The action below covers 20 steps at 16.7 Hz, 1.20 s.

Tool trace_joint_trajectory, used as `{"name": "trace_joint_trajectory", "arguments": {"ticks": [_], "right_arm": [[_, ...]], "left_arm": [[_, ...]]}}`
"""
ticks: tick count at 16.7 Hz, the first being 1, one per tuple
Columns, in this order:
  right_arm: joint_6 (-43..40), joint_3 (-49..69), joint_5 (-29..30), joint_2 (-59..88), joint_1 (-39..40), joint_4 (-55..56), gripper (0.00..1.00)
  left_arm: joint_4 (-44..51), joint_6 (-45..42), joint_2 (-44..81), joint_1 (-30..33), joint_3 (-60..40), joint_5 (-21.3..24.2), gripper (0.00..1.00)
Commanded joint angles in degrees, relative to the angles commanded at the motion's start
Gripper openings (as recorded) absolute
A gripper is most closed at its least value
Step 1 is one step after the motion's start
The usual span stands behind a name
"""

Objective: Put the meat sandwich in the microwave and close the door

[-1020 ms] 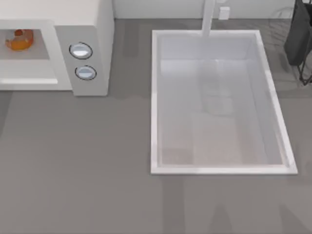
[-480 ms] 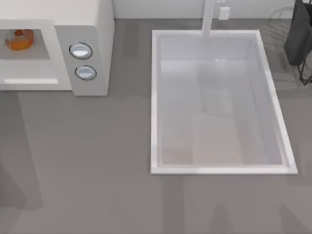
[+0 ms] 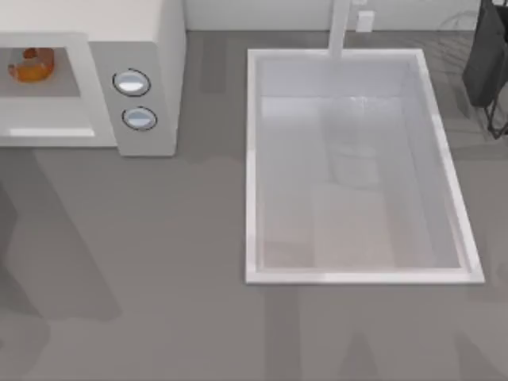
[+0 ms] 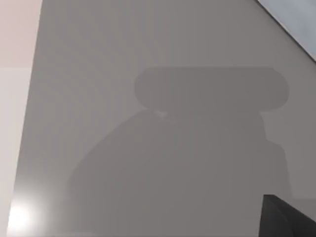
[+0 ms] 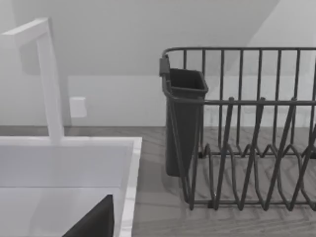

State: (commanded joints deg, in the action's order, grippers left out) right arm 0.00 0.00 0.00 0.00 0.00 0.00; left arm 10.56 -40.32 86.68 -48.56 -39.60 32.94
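Note:
The meat sandwich (image 3: 32,65) shows orange and whitish inside the opening of the white microwave (image 3: 151,32) at the table's back left. Two round knobs (image 3: 131,82) sit on the panel to the right of it. I cannot make out where the door stands. A dark part of my left gripper (image 4: 289,219) juts into the left wrist view over a flat grey surface that carries a broad shadow. A dark wedge of my right gripper (image 5: 94,222) hangs above the sink's rim (image 5: 131,187).
A white sink basin (image 3: 252,159) with a faucet (image 3: 340,28) takes up the middle and right. A dark wire dish rack (image 5: 247,128) with a cutlery holder (image 5: 182,123) stands at the back right (image 3: 488,63). Grey counter lies in front of the microwave.
A shadow has spread from the left edge across the counter in front of the microwave. The sandwich has stayed in place.

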Motion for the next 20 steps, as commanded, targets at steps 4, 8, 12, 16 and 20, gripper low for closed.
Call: {"name": "trace_joint_trajectory", "arguments": {"ticks": [4,8,12,16,20], "right_arm": [[0.0,0.0,0.0,0.0,0.0,0.0,1.0],[0.0,0.0,0.0,0.0,0.0,0.0,1.0],[0.0,0.0,0.0,0.0,0.0,0.0,1.0],[0.0,0.0,0.0,0.0,0.0,0.0,1.0],[0.0,0.0,0.0,0.0,0.0,0.0,1.0]], "left_arm": [[-1.8,5.8,-6.1,6.4,5.0,-3.7,0.0],[-4.0,13.4,-13.8,14.5,11.7,-8.8,0.0],[-5.0,16.7,-17.3,18.1,14.5,-10.9,0.0],[-4.9,16.8,-17.1,18.0,14.4,-10.8,0.0],[-5.1,21.4,-18.9,24.2,15.4,-15.0,0.0]]}}
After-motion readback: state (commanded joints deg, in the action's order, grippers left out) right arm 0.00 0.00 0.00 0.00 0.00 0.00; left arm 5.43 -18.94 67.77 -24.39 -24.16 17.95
